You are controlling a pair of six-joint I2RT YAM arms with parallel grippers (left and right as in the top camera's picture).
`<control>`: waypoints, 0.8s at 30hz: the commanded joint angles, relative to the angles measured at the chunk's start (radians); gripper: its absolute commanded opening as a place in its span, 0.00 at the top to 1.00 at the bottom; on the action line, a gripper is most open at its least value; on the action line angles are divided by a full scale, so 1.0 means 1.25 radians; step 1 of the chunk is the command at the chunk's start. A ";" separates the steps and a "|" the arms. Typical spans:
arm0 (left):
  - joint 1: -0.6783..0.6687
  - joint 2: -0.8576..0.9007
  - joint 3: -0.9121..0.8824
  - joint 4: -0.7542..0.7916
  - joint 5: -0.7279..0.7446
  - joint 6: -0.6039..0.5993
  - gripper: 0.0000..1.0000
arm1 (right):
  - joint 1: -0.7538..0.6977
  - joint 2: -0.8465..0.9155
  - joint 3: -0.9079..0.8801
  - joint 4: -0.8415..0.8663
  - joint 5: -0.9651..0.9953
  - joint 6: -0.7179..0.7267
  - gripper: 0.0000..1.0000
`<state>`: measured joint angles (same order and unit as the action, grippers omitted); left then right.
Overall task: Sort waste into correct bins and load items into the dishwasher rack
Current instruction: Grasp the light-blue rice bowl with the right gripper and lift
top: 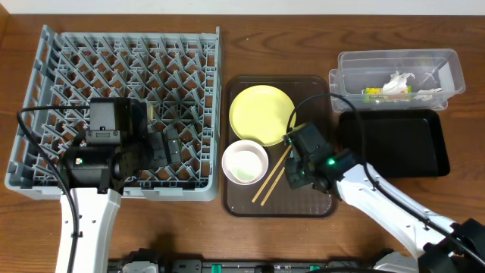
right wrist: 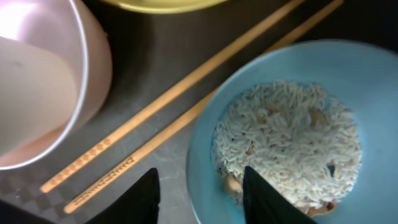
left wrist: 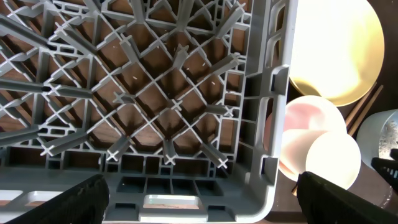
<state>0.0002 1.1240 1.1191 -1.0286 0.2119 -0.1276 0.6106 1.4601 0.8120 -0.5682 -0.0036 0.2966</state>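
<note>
Light blue bowl (right wrist: 367, 81), holding rice crumbs (right wrist: 286, 143), sits toward the brown tray's (top: 318, 87) near-right corner, its rim between the part-open, empty right gripper (right wrist: 200, 171); only the wrist view shows it. Chopsticks (right wrist: 186, 106) alongside slant near-left to far-right. Left gripper (left wrist: 199, 202), wide open and empty, hovers over the rack (left wrist: 155, 93).

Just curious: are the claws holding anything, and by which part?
Left claw holds nothing. Right claw straddles the rim of the light blue bowl; it does not grip yet.

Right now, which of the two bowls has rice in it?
The light blue bowl right of the chopsticks: rice covers its bottom. The white bowl on their other side holds only a cup.
</note>
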 commanded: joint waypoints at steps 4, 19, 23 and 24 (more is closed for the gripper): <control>0.003 0.005 0.012 -0.002 0.010 -0.001 0.02 | 0.028 0.032 -0.008 0.009 0.030 0.027 0.69; 0.003 0.005 0.012 -0.002 0.010 -0.001 0.02 | 0.033 0.070 -0.007 0.027 0.048 0.078 0.98; 0.003 0.005 0.012 -0.002 0.010 -0.001 0.02 | 0.013 0.061 0.007 0.022 0.044 0.094 0.99; 0.003 0.005 0.012 -0.002 0.010 -0.001 0.02 | 0.006 0.054 0.011 0.021 0.038 0.099 0.99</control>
<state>0.0002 1.1240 1.1191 -1.0286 0.2119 -0.1276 0.6376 1.5417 0.8108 -0.5335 0.0605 0.3748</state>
